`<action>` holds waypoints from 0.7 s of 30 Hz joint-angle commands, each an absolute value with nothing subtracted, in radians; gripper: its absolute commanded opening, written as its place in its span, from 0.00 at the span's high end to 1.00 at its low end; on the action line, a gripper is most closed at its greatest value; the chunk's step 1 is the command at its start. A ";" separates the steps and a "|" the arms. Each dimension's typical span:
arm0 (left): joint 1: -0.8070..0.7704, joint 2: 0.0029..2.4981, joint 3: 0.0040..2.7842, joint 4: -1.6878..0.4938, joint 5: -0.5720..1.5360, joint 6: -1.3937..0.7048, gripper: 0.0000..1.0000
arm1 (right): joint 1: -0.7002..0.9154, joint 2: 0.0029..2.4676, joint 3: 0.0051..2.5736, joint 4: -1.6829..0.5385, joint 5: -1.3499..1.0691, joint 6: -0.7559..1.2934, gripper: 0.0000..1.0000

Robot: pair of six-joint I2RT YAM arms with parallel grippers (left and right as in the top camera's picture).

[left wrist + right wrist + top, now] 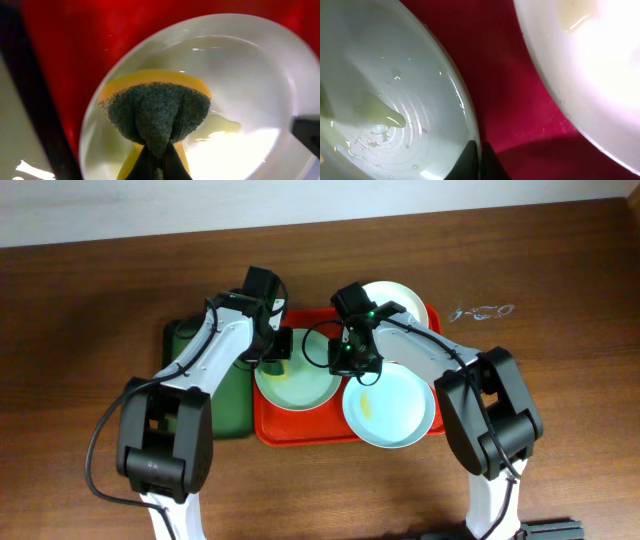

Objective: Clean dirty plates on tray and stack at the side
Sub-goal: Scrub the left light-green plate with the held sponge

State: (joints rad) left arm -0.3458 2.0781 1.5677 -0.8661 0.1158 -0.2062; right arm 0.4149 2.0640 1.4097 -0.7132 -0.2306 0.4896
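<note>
The red tray [300,430] holds three plates. A mint plate [300,388] with a yellowish smear lies at its left. A second mint plate [395,415] lies at the front right and a cream-white plate [400,298] at the back right. My left gripper [277,346] is shut on a yellow and green sponge [157,110] and holds it on the left mint plate [250,75]. My right gripper [352,362] is shut on that plate's right rim [470,125], as the right wrist view shows [480,152]. Another plate [600,65] lies apart from it, with bare tray [520,100] between.
A smaller dark green tray [195,355] lies left of the red tray, under my left arm. The brown wooden table [80,310] runs all round. White scratch marks [480,311] show on it at the back right.
</note>
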 commanded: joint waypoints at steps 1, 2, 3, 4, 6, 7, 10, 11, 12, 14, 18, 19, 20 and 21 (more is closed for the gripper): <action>-0.365 2.049 1.497 -0.838 0.041 -0.266 1.00 | 0.412 2.075 1.408 -0.719 -0.232 0.476 0.96; -0.372 2.049 1.475 -0.821 0.043 -0.270 1.00 | 0.412 2.075 1.408 -0.719 -0.232 0.476 0.96; -0.383 2.049 1.442 -0.796 0.045 -0.270 1.00 | 0.412 2.075 1.408 -0.719 -0.232 0.476 0.96; -0.397 2.049 1.402 -0.772 0.046 -0.278 1.00 | 0.412 2.075 1.408 -0.718 -0.232 0.476 0.96; -0.413 2.049 1.370 -0.766 0.086 -0.292 1.00 | 0.412 2.075 1.408 -0.718 -0.232 0.476 0.96; -0.420 2.049 1.365 -0.768 0.156 -0.291 1.00 | 0.412 2.075 1.408 -0.718 -0.232 0.476 0.96; -0.418 2.047 1.411 -0.768 0.353 -0.291 1.00 | 0.412 2.075 1.408 -0.718 -0.233 0.476 0.96; -0.408 2.039 1.447 -0.776 0.371 -0.291 1.00 | 0.412 2.075 1.408 -0.719 -0.233 0.476 0.96; -0.396 2.027 1.478 -0.787 0.350 -0.291 1.00 | 0.412 2.075 1.408 -0.719 -0.232 0.476 0.96; -0.377 1.996 1.514 -0.816 0.253 -0.291 1.00 | 0.412 2.075 1.408 -0.719 -0.232 0.476 0.96; -0.381 1.983 1.495 -0.846 -0.023 -0.292 1.00 | 0.412 2.075 1.408 -0.718 -0.233 0.476 0.96; -0.386 1.983 1.477 -0.833 -0.035 -0.291 1.00 | 0.412 2.075 1.408 -0.719 -0.232 0.476 0.96; -0.394 1.984 1.452 -0.810 -0.034 -0.292 1.00 | 0.412 2.075 1.408 -0.718 -0.233 0.476 0.96; -0.403 1.984 1.431 -0.789 -0.034 -0.292 1.00 | 0.412 2.075 1.408 -0.718 -0.233 0.476 0.96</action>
